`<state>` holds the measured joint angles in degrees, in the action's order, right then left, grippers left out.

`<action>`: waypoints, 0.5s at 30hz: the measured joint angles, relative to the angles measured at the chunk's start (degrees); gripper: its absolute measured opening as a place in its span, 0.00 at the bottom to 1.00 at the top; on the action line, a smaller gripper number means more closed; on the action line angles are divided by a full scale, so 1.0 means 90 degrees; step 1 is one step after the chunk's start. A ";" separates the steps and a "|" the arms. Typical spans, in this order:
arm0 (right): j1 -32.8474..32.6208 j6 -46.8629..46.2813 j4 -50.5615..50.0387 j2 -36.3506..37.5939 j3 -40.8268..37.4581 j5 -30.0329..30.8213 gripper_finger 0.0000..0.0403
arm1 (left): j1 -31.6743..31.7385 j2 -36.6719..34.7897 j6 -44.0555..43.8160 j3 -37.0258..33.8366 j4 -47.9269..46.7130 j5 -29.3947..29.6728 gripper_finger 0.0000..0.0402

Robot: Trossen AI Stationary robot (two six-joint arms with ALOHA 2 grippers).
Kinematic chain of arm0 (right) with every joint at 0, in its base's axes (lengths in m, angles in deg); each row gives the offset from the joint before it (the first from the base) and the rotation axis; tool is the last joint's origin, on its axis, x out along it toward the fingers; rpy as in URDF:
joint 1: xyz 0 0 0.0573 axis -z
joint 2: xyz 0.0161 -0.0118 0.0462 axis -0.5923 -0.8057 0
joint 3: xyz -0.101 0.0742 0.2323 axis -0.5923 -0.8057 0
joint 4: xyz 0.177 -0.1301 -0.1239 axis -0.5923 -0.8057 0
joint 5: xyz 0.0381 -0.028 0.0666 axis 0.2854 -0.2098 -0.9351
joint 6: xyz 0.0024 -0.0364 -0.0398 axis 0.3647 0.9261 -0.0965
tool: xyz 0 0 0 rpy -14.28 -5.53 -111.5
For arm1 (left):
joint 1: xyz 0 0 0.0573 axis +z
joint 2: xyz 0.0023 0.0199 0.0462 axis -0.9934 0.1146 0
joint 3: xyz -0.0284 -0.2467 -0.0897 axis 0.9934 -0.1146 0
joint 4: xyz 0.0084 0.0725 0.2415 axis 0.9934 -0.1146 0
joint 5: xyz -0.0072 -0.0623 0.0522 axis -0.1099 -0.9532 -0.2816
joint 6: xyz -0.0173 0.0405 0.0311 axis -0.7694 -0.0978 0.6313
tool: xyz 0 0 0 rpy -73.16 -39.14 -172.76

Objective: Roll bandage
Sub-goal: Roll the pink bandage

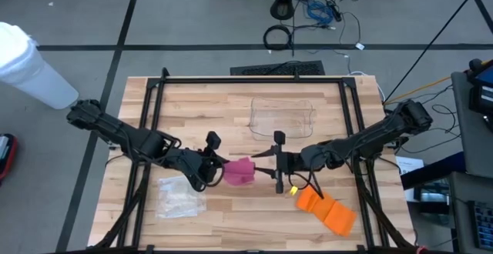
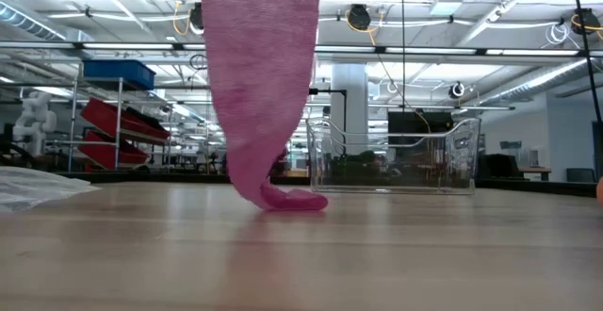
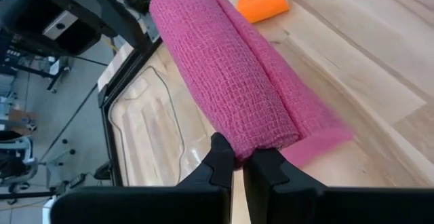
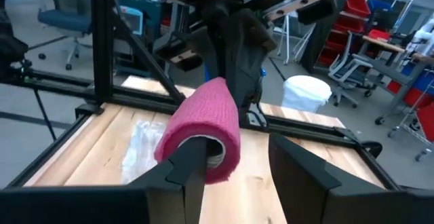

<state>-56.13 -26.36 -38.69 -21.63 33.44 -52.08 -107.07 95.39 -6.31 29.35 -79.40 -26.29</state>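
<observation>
A pink bandage (image 1: pixel 239 171), partly rolled, is held above the table's middle between my two grippers. In the low view its loose tail (image 2: pixel 259 85) hangs down, and the tail's end (image 2: pixel 294 200) lies on the wood. My left gripper (image 3: pixel 239 166) is shut on one end of the roll (image 3: pixel 224 75). My right gripper (image 4: pixel 237 159) faces the other, hollow end from the table's right. It is open, with one finger in front of the roll's opening and the other standing off to the side. My left gripper pinches the end of the roll (image 3: pixel 256 137) between its two fingertips. It comes from the table's left, slanting down. The roll is lifted clear, and only the tail's end lies on the table. My right gripper has one finger (image 4: pixel 192 159) at the roll's hollow end (image 4: pixel 211 153); whether it touches I cannot tell.
A clear plastic container (image 1: pixel 283 118) stands behind the bandage toward the far edge. An orange bandage (image 1: pixel 327 209) lies at the near right. A clear plastic wrapper (image 1: pixel 177 196) lies at the near left. Black frame rails (image 1: pixel 146 131) run along the table's sides.
</observation>
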 joint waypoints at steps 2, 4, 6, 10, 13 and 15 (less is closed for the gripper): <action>0.0014 -0.0064 -0.0068 -0.0039 0.0000 -0.0011 0.33 | 0.0033 0.0005 0.0000 -0.0003 0.0016 0.0000 0.04; 0.0022 -0.0080 -0.0113 -0.0034 0.0000 -0.0008 0.29 | 0.0051 0.0002 0.0001 -0.0003 0.0099 0.0002 0.04; 0.0022 -0.0063 -0.0096 -0.0026 0.0000 -0.0009 0.21 | 0.0049 0.0002 -0.0004 -0.0003 0.0146 0.0005 0.04; 0.0000 0.0169 -0.0061 0.0025 0.0000 0.0098 0.03 | 0.0040 0.0002 -0.0373 -0.0003 0.0221 -0.0005 0.04; 0.0000 0.0169 -0.0052 0.0060 -0.0002 0.0235 0.02 | 0.0085 -0.0016 -0.1247 -0.0006 0.0364 -0.0131 0.08; 0.0000 0.0212 -0.0027 0.0064 -0.0002 0.0264 0.01 | 0.0109 -0.0059 -0.1457 -0.0006 0.0376 -0.0278 0.14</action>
<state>-56.13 -24.44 -38.94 -21.05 33.41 -49.71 -106.09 94.87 -19.42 29.30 -76.02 -28.79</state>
